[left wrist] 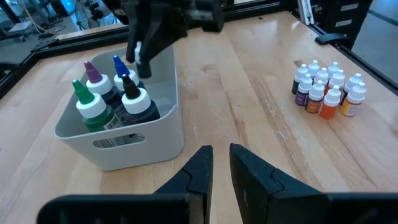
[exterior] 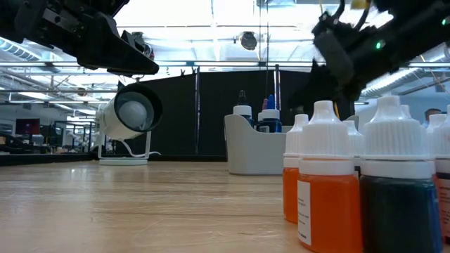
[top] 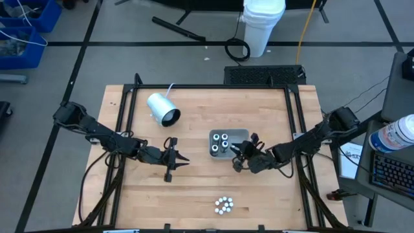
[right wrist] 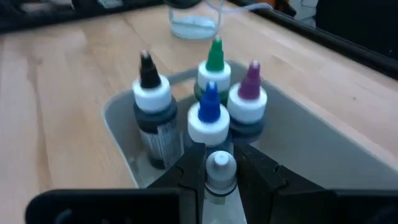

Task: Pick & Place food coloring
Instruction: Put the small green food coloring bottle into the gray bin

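Right now the right gripper [right wrist: 220, 167] holds one small white-capped food coloring bottle [right wrist: 219, 170] between its fingers, just over the near end of the grey tray [top: 240, 135]. Four bigger dropper bottles [right wrist: 205, 99] with black, green, blue and purple tips already stand inside the tray, close together. The remaining food coloring bottles [top: 224, 205] wait in a tight cluster near the front edge of the table [top: 194, 188], well apart from the tray.

I judge each bottle light, stiff and smooth, so it can slip or tip easily; the grip is best on the body below the cap. The tall dropper tips leave ample free room for the lowering.

The left gripper [left wrist: 219, 163] hovers beside the tray with its fingers nearly closed and empty. A white cylinder [top: 162, 109] lies further back.
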Action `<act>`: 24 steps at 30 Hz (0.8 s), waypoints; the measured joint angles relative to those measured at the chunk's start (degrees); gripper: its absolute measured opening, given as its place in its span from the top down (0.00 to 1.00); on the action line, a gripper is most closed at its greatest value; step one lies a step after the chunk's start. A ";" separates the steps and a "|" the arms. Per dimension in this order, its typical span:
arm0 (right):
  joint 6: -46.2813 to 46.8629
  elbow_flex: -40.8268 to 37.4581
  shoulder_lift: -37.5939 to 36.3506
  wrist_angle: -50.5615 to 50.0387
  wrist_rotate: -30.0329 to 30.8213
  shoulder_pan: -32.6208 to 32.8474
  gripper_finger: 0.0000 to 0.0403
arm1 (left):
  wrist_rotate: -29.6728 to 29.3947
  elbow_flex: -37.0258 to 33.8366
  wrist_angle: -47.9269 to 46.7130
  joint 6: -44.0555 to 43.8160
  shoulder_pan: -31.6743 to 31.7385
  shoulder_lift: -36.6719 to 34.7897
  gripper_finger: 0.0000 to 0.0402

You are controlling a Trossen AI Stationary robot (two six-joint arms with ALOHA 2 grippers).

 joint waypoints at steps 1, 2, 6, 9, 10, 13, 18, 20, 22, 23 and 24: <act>-0.08 -0.01 0.55 0.19 -0.10 -0.15 0.86 | 0.00 0.00 0.00 -0.21 0.00 0.00 0.84; -0.07 -0.01 1.04 0.46 -0.09 -0.36 0.86 | -0.01 0.00 0.00 -0.54 0.00 0.00 0.84; 0.03 -0.03 1.71 -1.55 -0.17 -0.98 0.86 | -0.01 0.00 0.00 -0.65 0.00 0.00 0.84; -0.38 -0.01 1.64 -1.80 -0.17 -1.16 0.86 | -0.01 0.00 -0.16 -0.64 0.00 0.00 0.84; -0.72 -0.01 1.67 -1.80 -0.21 -1.16 0.86 | -0.01 0.00 -0.21 -0.58 0.00 0.00 0.84; -1.49 -0.01 1.75 -1.77 -2.31 -1.48 0.86 | -0.01 0.00 -0.44 -0.50 0.00 0.00 0.84; -1.86 -0.01 1.94 -2.22 -3.20 -1.90 0.85 | -0.02 0.00 -0.44 -0.54 0.00 0.00 0.84; -2.00 -0.01 1.94 -3.18 -3.33 -1.88 0.85 | -0.03 0.00 -0.42 -0.54 0.00 0.00 0.84; -2.82 -0.01 1.94 -3.69 -4.27 -1.88 0.85 | -0.03 0.00 -0.44 -0.54 0.00 0.00 0.84; -3.17 -0.01 1.96 -3.83 -4.60 -1.90 0.85 | -0.03 0.00 -0.42 -0.52 0.00 0.00 0.84; -3.56 -0.01 1.96 -4.01 -4.56 -1.90 0.85 | -0.03 0.00 -0.42 -0.52 0.00 0.00 0.84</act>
